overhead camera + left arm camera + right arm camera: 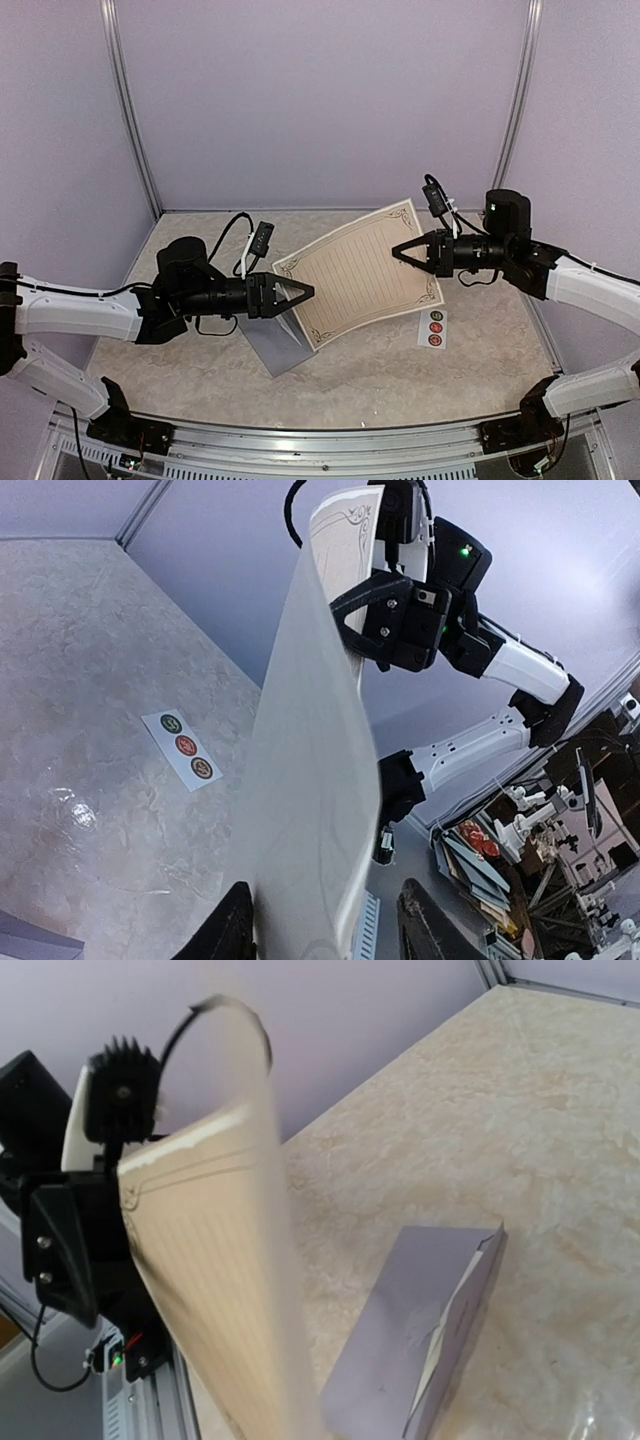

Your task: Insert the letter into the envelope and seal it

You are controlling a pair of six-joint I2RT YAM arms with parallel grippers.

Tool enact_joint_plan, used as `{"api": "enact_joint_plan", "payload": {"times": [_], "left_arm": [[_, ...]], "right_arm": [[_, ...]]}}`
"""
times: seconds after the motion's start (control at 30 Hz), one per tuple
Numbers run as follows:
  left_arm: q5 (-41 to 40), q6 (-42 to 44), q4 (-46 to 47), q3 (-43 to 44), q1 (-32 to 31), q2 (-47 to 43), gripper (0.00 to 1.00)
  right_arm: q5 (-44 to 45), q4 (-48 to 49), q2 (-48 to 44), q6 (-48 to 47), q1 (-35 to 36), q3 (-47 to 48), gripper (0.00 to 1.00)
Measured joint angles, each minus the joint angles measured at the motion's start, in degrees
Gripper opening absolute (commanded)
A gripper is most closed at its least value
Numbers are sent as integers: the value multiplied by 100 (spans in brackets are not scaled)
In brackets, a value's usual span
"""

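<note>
- The letter point(360, 270), a cream lined sheet with an ornate border, hangs tilted above the middle of the table point(400, 385).
- The right gripper point(397, 251) is clenched on the sheet's 3 o'clock edge and carries it alone.
- The left gripper point(305, 292) is released, its jaws straddling the 8 o'clock corner without pinching, probably to take a fresh hold for aiming the sheet.
- The envelope point(283, 352) lies flat on the table at 7 o'clock of the letter, under the left gripper and within reach for insertion.
- A sticker strip point(433, 328) lies at 4 o'clock, likely for sealing.

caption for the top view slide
Right jaws pinch the lined letter aloft, left jaws open around its opposite edge, grey envelope lying below.
</note>
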Motion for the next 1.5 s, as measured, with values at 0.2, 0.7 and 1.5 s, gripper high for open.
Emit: {"api": "enact_joint_plan", "payload": {"times": [0.2,0.7,1.5], "left_arm": [[-448,26,48,0,-133,61,11],[-1399,-426,-452,284,-232,1423,0],[-970,-400,-636,844,177,3167,0]], "right_arm": [[160,-4,-33,245,0,-68,0],[1880,-817,319,249,680,-297,0],[2693,-922,1941,525,1952,409,93]]}}
